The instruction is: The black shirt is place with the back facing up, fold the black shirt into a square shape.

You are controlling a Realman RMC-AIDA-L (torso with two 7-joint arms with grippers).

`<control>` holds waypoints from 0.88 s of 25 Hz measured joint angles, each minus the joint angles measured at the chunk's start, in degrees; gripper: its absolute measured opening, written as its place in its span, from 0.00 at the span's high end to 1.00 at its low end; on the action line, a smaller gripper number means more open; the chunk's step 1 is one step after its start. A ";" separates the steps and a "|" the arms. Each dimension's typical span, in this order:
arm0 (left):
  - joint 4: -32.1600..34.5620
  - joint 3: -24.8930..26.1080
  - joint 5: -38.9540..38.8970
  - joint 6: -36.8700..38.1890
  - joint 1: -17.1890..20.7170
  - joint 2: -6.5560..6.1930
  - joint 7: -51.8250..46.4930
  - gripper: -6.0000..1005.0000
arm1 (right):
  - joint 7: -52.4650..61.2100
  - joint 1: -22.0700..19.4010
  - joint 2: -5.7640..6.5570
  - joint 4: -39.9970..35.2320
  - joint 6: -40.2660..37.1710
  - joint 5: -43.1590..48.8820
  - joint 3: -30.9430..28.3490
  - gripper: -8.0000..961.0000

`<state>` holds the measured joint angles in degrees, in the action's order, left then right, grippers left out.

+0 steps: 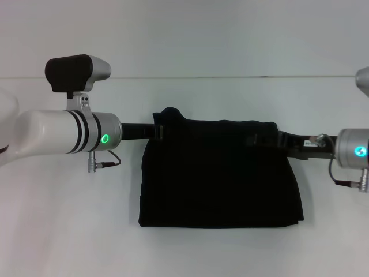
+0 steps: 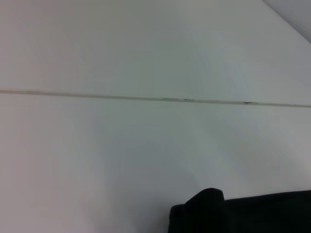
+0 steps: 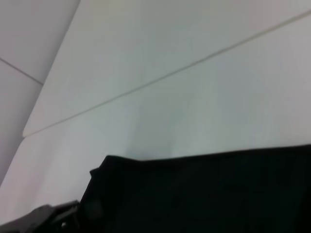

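Your shirt [image 1: 222, 173] lies on the white surface [image 1: 69, 231], centred in the head view, already folded into a compact dark block — roughly rectangular, near edge straight, far edge slightly uneven. No lettering shows on the upturned face.

Left claw [image 1: 157, 132]: it reaches in from the left at the shirt's far-left corner. Black fingers against black cloth; they sit at the corner, where a small hump of fabric rises just beside them. You cannot tell from these views whether the claw is pinched on the fabric or merely against it. The left arm's white forearm, with its green ring light, extends level across the surface.

Right claw [image 1: 262, 138]: it comes in from the right at the far-right corner, mirroring the other. The fingers merge with the cloth here too — whether they grip or stand apart cannot be told.

Left wrist view: only a rounded lump of the shirt [image 2: 209, 208] and a strip of its edge show, the rest being bare surface crossed by a thin seam [image 2: 155, 98].

Right wrist view: a broad band of shirt [image 3: 204, 194] fills the lower part, one corner raised a little; beside it a dark grey piece of the claw hardware is partly visible, too blurred to read.
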<state>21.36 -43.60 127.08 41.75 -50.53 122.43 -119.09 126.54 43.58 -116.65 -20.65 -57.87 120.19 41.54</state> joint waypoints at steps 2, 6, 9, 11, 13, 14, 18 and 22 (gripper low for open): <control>0.02 0.01 0.00 0.00 0.00 -0.02 0.00 0.91 | -0.05 0.37 -0.60 0.00 1.52 -0.09 -0.21 0.27; 0.37 0.00 0.00 0.01 0.14 -0.09 0.04 0.91 | -1.45 0.60 -2.25 0.04 4.87 -1.18 -0.66 0.27; 0.43 0.19 0.00 -0.01 0.25 -0.09 0.35 0.91 | -4.53 0.47 -2.82 0.67 6.13 -4.19 -0.72 0.27; 0.44 0.32 0.00 -0.01 0.34 -0.10 0.49 0.91 | -6.84 0.28 -2.89 1.32 6.34 -6.64 -0.74 0.27; 0.44 0.37 0.00 -0.01 0.51 -0.14 0.50 0.91 | -8.17 0.04 -2.89 1.64 6.43 -8.47 -0.75 0.27; 0.44 0.39 0.00 -0.01 0.56 -0.16 0.50 0.91 | -8.41 -0.18 -2.85 1.71 6.58 -8.96 -0.76 0.27; 0.52 0.46 0.00 0.00 0.60 -0.23 0.52 0.91 | -8.45 -0.41 -2.71 1.74 7.13 -9.06 -0.76 0.27; 0.63 0.47 0.00 0.00 0.64 -0.26 0.58 0.91 | -8.70 -0.48 -2.71 1.47 9.27 -9.13 -0.76 0.27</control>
<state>21.99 -43.13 127.09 41.76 -49.89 122.18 -118.51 117.84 43.10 -119.36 -19.17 -48.60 111.07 40.77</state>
